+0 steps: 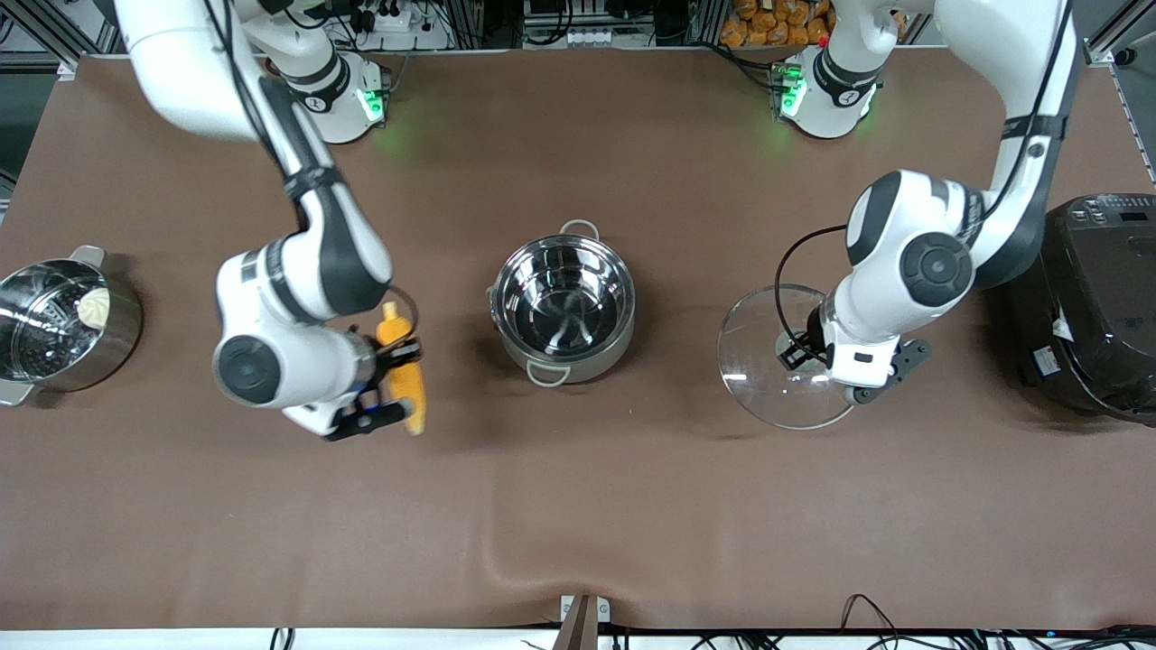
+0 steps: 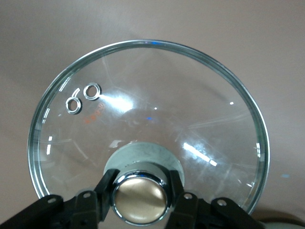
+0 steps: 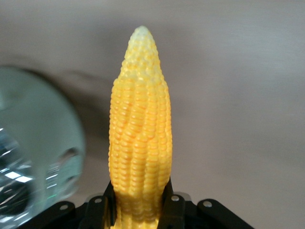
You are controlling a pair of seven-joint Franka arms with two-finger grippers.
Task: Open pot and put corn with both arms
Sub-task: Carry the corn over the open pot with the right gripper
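The steel pot (image 1: 563, 307) stands open in the middle of the table, with nothing in it. My left gripper (image 1: 795, 354) is shut on the brass-coloured knob (image 2: 140, 198) of the glass lid (image 1: 759, 361) and holds it over the table between the pot and the black cooker. In the left wrist view the fingers of the left gripper (image 2: 140, 196) clamp the knob on both sides, with the lid's glass (image 2: 152, 105) in front of them. My right gripper (image 1: 390, 385) is shut on the corn (image 1: 411, 388), over the table toward the right arm's end of the pot. The right gripper (image 3: 140, 207) grips the cob (image 3: 140, 129) near its thick end.
A steel pot with a perforated insert and a white bun (image 1: 54, 325) stands at the right arm's end of the table. A big black cooker (image 1: 1093, 307) stands at the left arm's end. A blurred shiny round pot (image 3: 33, 157) shows beside the corn in the right wrist view.
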